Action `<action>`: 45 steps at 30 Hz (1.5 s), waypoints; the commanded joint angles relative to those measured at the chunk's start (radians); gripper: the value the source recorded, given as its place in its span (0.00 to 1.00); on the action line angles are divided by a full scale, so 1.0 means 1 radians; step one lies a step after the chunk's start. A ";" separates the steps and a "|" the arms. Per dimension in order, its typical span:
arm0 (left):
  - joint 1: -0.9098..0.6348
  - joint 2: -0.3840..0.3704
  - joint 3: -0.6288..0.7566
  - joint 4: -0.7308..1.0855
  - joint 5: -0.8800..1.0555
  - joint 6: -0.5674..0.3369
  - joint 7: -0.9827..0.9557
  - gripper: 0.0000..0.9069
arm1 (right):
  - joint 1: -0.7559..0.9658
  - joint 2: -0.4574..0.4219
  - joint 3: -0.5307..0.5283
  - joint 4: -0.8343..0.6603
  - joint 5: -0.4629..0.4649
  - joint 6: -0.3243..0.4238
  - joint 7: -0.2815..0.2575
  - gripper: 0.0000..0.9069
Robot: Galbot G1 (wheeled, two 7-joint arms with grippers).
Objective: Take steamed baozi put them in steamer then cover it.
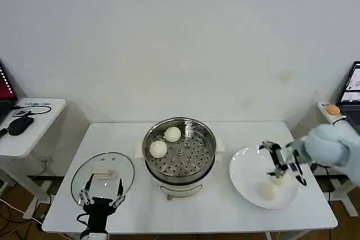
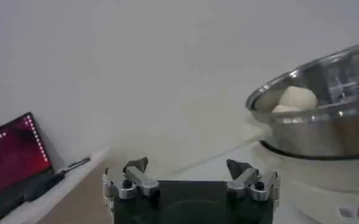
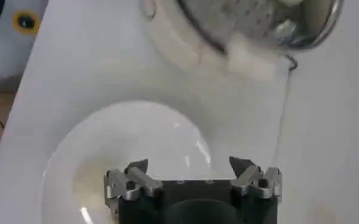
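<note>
Table [image 1: 236, 130]: white, bears all items.
Steamer [image 1: 180, 149]: table centre, two steamed baozi [image 1: 165, 141] on its tray.
Cover [image 1: 103, 175]: near the table's front-left corner.
Plate [image 1: 247, 167]: toward the right edge, two baozi [image 1: 269, 190] on it.
Right gripper [image 1: 286, 168]: over the plate, jaws apart.
Left gripper [image 1: 102, 191]: front edge, over the cover, jaws apart.

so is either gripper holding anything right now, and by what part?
No. The right gripper is open above the white plate, near two baozi; the left gripper is open by the cover.
</note>
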 commanded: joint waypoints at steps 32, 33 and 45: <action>0.008 -0.004 -0.002 0.019 0.040 0.003 0.006 1.00 | -0.596 0.097 0.461 -0.149 -0.067 -0.067 -0.038 1.00; 0.008 -0.005 -0.003 0.019 0.040 0.003 0.006 1.00 | -0.589 0.104 0.456 -0.158 -0.062 -0.067 -0.050 1.00; 0.002 -0.006 -0.009 0.028 0.034 0.003 0.006 1.00 | -0.520 0.167 0.415 -0.257 -0.067 -0.045 -0.117 1.00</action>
